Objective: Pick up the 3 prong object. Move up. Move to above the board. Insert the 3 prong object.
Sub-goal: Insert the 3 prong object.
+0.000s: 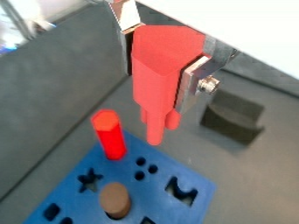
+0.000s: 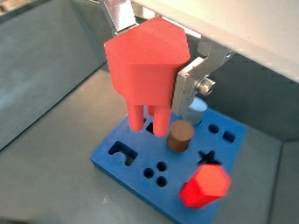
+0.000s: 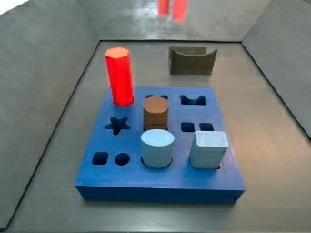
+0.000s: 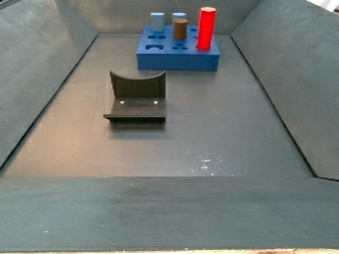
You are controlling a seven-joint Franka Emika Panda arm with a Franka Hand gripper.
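My gripper [image 1: 160, 68] is shut on the 3 prong object [image 1: 158, 74], a salmon-red piece with a wide body and thin prongs pointing down. It shows in both wrist views, and its silver fingers [image 2: 191, 83] press the body's sides. The object [image 2: 146, 70] hangs above the board [image 2: 117, 166], a thick blue block with shaped holes, and its prongs hang clear of the top, near the brown cylinder [image 2: 180, 136]. In a side view only the object's lower end [image 3: 174, 8] shows at the top edge, high behind the board [image 3: 158, 179]. The board [image 4: 166, 62] stands far off in the other side view.
A tall red hexagonal column [image 3: 119, 77], the brown cylinder [image 3: 155, 114], a pale blue cylinder [image 3: 158, 148] and a grey-blue square block [image 3: 209, 150] stand in the board. A dark grey U-shaped block [image 3: 191, 60] lies on the floor beyond it. Grey walls enclose the bin.
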